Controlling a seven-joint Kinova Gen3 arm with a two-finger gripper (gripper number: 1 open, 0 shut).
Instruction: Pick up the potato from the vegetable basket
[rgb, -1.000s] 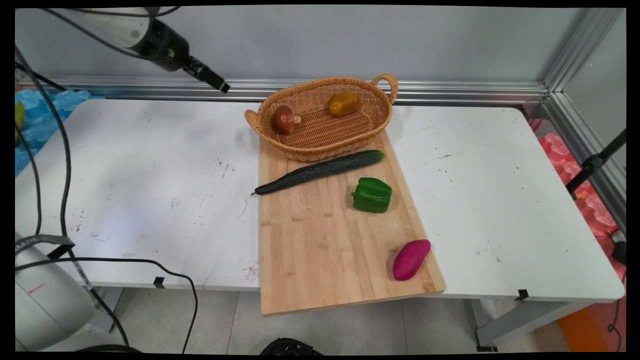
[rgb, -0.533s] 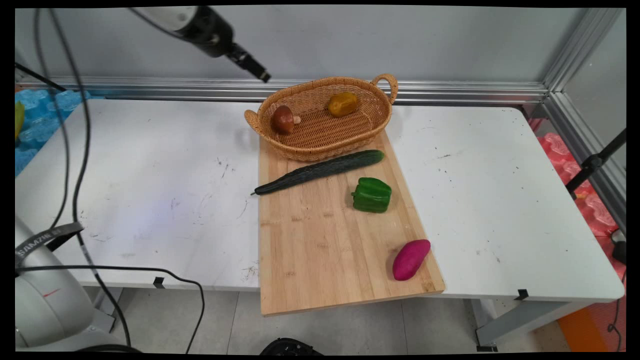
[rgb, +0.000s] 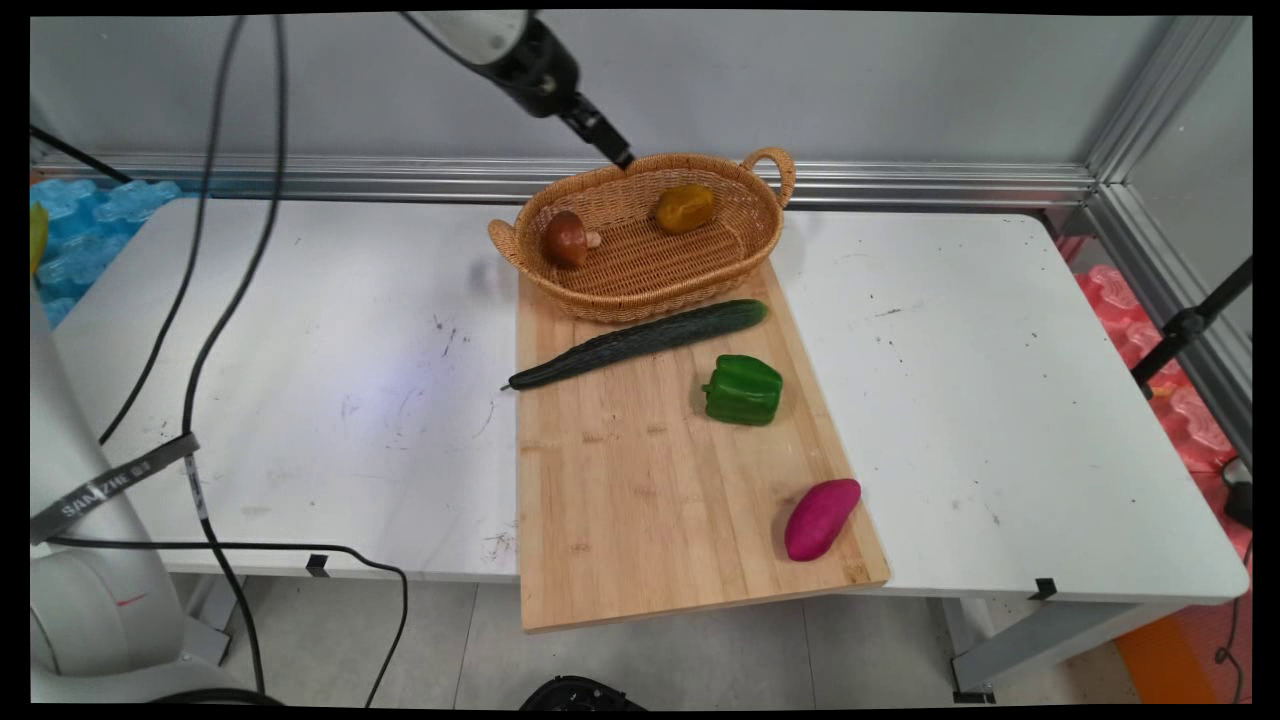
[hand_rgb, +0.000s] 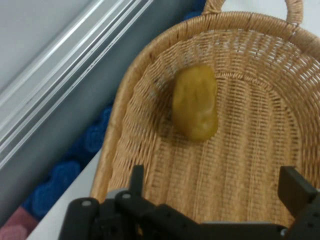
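We are seeing the black two-finger gripper (hand_rgb: 217, 195) hanging over the back rim of the oval woven wicker basket (rgb: 640, 290), its fingers spread wide and gripping nothing. Beneath it the smooth yellowish-brown potato (hand_rgb: 195, 102) is lying on the ribbed weave, its long axis running along the basket's length; the glossy brown mushroom (rgb: 567, 239) is sitting apart near the left end. The basket is resting on the pale wooden cutting board (rgb: 640, 500), whose near edge is overhanging the white table (rgb: 300, 350). The slender dark green cucumber (rgb: 640, 342) is lying diagonally just beside the basket's front, the blocky green bell pepper (rgb: 744, 390) near it, and the magenta sweet potato (rgb: 822, 518) by the board's right edge.
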